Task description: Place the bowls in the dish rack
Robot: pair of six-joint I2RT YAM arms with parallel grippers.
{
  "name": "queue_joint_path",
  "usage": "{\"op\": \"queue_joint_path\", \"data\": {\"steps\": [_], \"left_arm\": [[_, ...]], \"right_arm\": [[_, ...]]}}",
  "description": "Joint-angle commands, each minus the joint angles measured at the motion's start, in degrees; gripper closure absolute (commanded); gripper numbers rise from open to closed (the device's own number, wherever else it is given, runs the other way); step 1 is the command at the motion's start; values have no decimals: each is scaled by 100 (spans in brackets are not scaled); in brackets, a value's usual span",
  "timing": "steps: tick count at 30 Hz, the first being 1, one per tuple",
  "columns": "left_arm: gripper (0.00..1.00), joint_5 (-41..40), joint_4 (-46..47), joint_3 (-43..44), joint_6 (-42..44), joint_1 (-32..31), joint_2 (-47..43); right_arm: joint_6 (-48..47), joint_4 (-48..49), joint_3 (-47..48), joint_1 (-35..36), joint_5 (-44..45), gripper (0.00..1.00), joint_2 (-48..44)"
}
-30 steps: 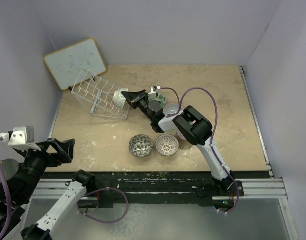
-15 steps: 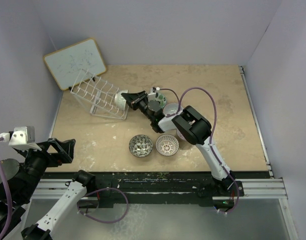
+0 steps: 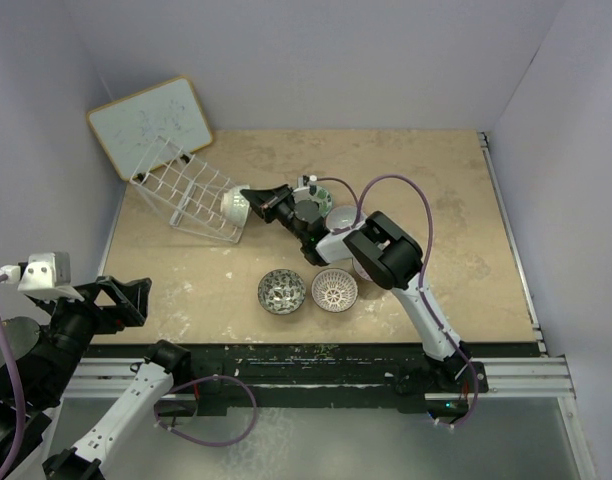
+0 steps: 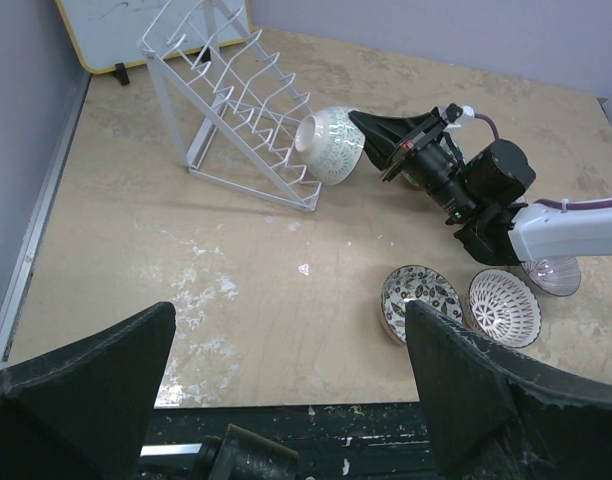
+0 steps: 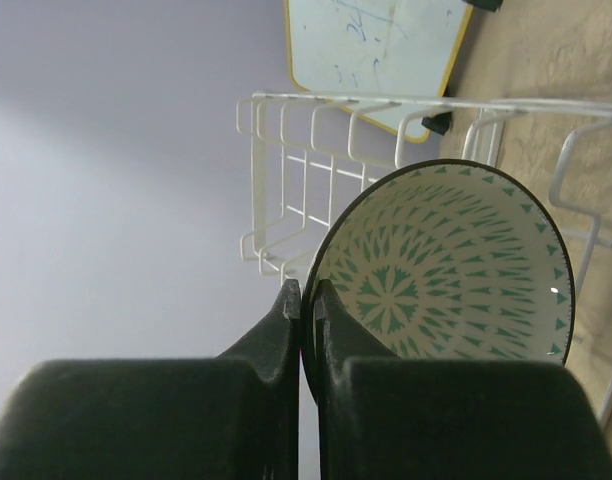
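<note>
Between the clenched jaws of my right gripper [image 5: 306, 297] is the rim of the green-white bowl [image 5: 441, 265], pressed against the tilted dish rack [image 5: 316, 170] just ahead, not yet slotted. None is racked; the black-white bowl [image 3: 282, 291] and radial white bowl [image 3: 334, 290] wait behind my wrist.

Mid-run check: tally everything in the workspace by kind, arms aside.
Bowls: 6 (green-white bowl in the right gripper, black-white bowl, radial white bowl, purple-pink bowl, pale bowl half hidden, green-patterned bowl beside the right wrist)
Dish rack: 1
Whiteboard: 1
Total: 8
</note>
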Motion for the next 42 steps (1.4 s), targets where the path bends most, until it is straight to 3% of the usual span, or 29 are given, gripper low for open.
{"op": "queue_joint_path", "data": {"steps": [1,9,17,29,42], "left_arm": [[1,30,250,11,129,19,28],[1,54,269,48,120,22,57],[1,82,262,89,111,20,50],[1,59,81,254,116,23,-5],[1,137,42,257,108,19,-10]], "right_arm": [[266,627,291,35,-133,100,-34],[507,1300,148,74,209,100,-115],[582,1525,-348,514,1306,100,-548],[857,2230,-349,763,2082,100,-126],[708,2090,-604,998,2484,100,-389]]}}
